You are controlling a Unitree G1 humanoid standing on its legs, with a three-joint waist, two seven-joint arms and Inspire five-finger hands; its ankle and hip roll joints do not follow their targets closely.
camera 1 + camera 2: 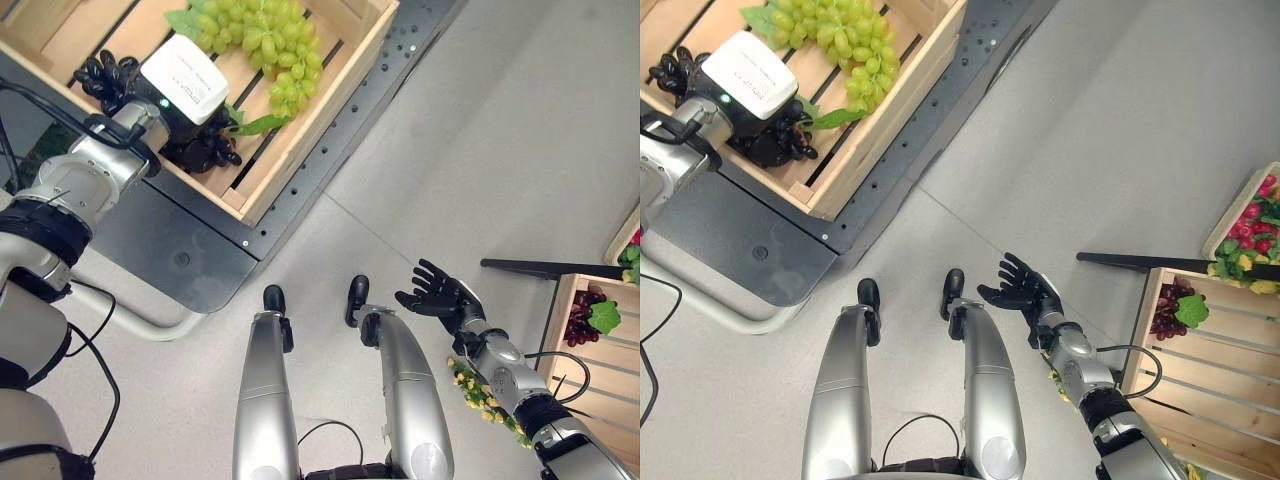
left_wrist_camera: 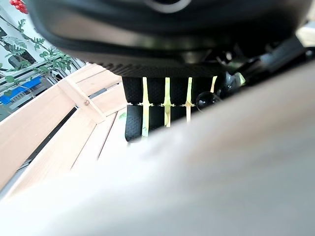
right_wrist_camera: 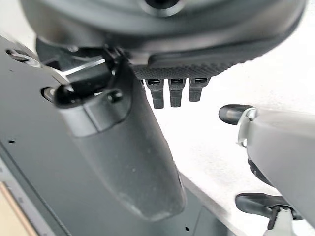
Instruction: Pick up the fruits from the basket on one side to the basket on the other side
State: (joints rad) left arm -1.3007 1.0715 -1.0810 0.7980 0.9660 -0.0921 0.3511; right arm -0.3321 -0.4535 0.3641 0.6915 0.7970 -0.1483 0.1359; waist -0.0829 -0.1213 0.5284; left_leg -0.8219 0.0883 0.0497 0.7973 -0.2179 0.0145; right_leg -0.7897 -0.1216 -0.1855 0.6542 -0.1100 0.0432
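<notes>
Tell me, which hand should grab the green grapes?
The left hand, probably. It is already down inside the crate, right beside the green grapes. The right hand hangs open over the floor, far from them.

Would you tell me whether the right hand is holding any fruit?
No, the right hand hangs open and empty above the floor, apart from both crates.

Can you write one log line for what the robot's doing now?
left hand: inside slatted wooden crate, beside green grape bunch | right hand: open, empty, over floor
</notes>
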